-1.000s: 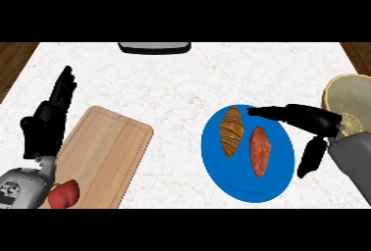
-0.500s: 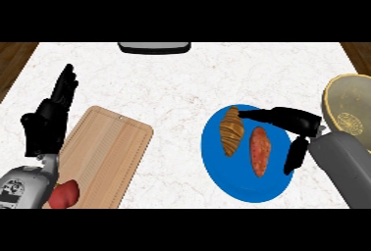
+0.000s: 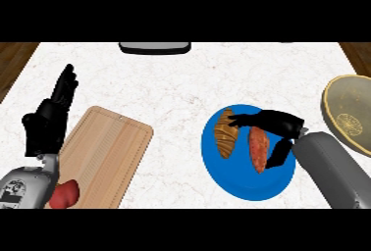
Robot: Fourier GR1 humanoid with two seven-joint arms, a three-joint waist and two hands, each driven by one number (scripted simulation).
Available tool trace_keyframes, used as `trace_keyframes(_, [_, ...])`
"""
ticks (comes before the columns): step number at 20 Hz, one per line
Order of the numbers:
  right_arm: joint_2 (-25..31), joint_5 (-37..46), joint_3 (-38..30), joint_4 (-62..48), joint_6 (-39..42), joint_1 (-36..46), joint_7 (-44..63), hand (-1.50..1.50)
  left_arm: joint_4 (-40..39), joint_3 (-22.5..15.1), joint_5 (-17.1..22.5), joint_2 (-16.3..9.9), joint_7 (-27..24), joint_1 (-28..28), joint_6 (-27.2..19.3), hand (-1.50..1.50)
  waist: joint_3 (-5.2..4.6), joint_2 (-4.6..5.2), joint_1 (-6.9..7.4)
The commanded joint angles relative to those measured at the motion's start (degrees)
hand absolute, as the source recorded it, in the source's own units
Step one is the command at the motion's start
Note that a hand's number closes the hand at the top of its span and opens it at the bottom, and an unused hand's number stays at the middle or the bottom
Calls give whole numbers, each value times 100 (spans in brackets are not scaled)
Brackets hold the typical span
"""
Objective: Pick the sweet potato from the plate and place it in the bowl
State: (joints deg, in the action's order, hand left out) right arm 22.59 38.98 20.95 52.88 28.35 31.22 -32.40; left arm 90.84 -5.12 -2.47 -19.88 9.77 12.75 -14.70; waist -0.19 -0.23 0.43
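Note:
An orange sweet potato (image 3: 257, 149) lies on the blue plate (image 3: 250, 184) at the right, beside a brown croissant (image 3: 226, 133). My right hand (image 3: 278, 125) hovers over the sweet potato with fingers spread, fingers across its top and thumb down its right side; it does not clasp it. The tan bowl (image 3: 351, 117) stands at the right edge, partly cut off. My left hand (image 3: 49, 120) rests open at the left, fingers up.
A wooden cutting board (image 3: 105, 157) lies left of the plate. A red item (image 3: 65, 194) sits by its lower left corner, next to my left forearm. A light grey appliance (image 3: 155, 47) sits at the counter's far edge.
My right hand has moved left over the plate and now straddles the sweet potato. The left hand has not moved.

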Motion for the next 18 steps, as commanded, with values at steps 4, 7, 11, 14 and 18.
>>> trace_keyframes(4, [-114, 432, 37, 662, -201, -534, -218, 150, 16, 284, -102, 10, 59, 23, 303, 0, 18, 15, -59])
trace_keyframes(7, [-182, 586, -202, -608, -513, 55, -1018, 150, 195, 379, -17, 3, 0, -96, 472, 0, 21, 33, 12])
trace_keyframes(11, [-258, 479, -284, 148, -384, -451, -822, 150, -15, 417, -191, 213, -129, -105, 383, 0, 18, 18, -45])
trace_keyframes(14, [-829, 703, 108, 1418, -742, -1378, 969, 150, -78, 404, -173, 183, -150, -266, 290, 0, -1, -96, -307])
trace_keyframes(18, [-1057, 1237, 526, 2063, -1322, -2477, 1868, 150, -115, 509, -263, 150, -138, -427, 134, 0, -17, -163, -550])
